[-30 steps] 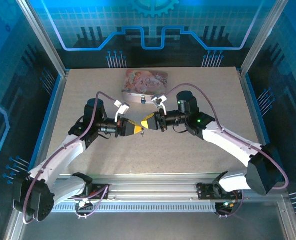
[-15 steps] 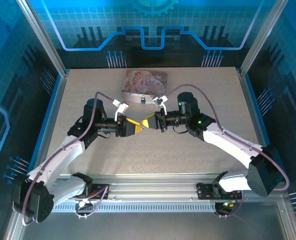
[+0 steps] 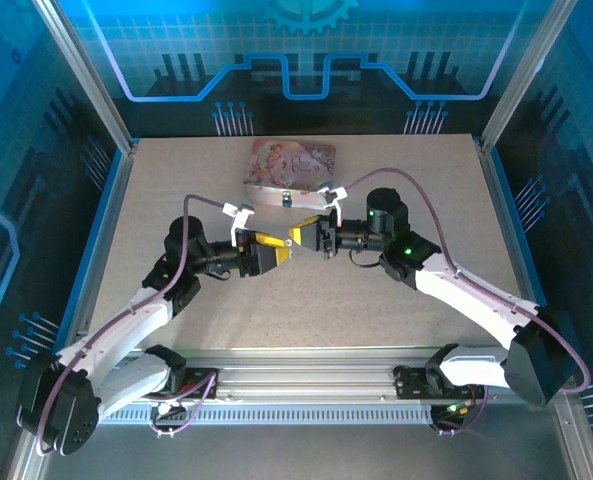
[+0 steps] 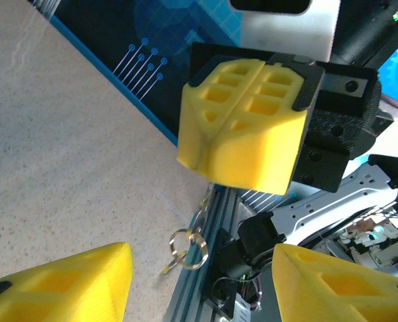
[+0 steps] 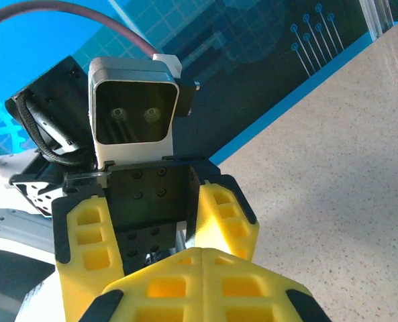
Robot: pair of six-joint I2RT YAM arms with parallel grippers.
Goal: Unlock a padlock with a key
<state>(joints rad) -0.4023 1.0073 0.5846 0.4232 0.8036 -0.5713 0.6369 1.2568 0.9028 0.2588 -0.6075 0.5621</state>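
The sandy, speckled table [image 3: 396, 180] sits inside blue walls [image 3: 306, 50] with glowing lines. The padlock [image 3: 287, 197] sits against the pink tin [image 3: 291, 160]. The left gripper [image 3: 280, 253] gapes wide. The right gripper [image 3: 295, 238] pinches the key [image 4: 206, 196], its ring [image 4: 188, 247] dangling.
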